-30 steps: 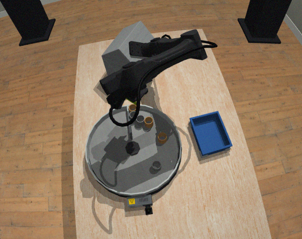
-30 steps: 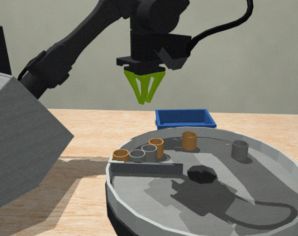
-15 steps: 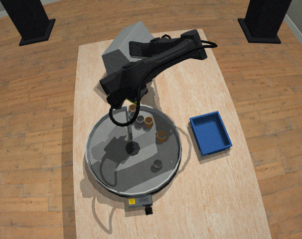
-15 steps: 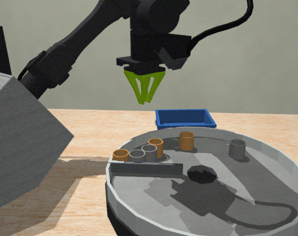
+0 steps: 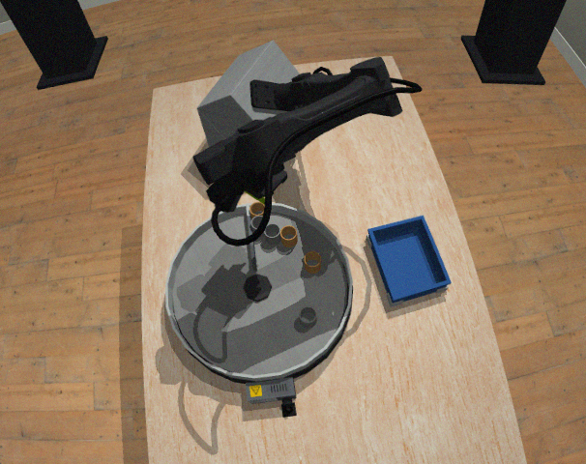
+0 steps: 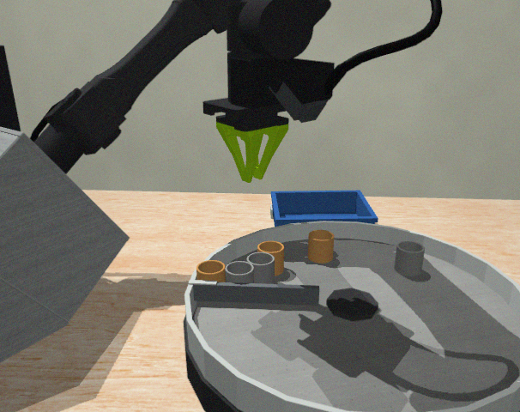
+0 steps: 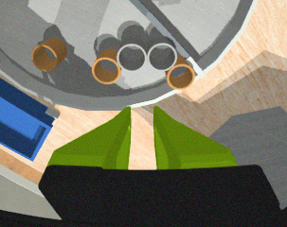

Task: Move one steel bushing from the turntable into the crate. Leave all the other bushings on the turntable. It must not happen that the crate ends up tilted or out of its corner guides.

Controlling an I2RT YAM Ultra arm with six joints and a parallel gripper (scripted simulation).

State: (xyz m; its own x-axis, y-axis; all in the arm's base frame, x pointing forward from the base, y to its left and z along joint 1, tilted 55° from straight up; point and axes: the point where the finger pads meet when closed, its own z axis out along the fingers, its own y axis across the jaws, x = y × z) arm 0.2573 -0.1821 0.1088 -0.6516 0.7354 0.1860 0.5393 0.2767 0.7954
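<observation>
The grey turntable [image 5: 173, 294] [image 6: 198, 336] carries three grey steel bushings and three brass ones. Two steel bushings [image 5: 272, 231] [image 6: 238, 271] [image 6: 261, 266] [image 7: 132, 57] [image 7: 162, 56] stand side by side against a radial bar [image 6: 256, 293] [image 7: 156, 13], between brass bushings [image 6: 210, 270] [image 6: 271, 250] [image 7: 181, 76] [image 7: 107, 70]. The third steel bushing [image 5: 305, 311] [image 6: 409, 257] stands alone near the rim. The blue crate [image 5: 435, 254] [image 6: 322, 218] [image 7: 17, 120] is empty. My gripper [image 6: 252, 177] [image 7: 142, 113] hangs high above the turntable's back edge, its green fingers nearly together with nothing between them.
A third brass bushing [image 5: 311, 260] [image 6: 320, 245] [image 7: 50, 55] stands apart, towards the crate. A dark hub [image 5: 257, 288] [image 6: 353, 303] sits at the turntable's centre. A grey block [image 5: 243, 84] [image 6: 29, 266] [image 7: 257, 139] stands behind the turntable. A control box [image 5: 268, 391] sits at its front.
</observation>
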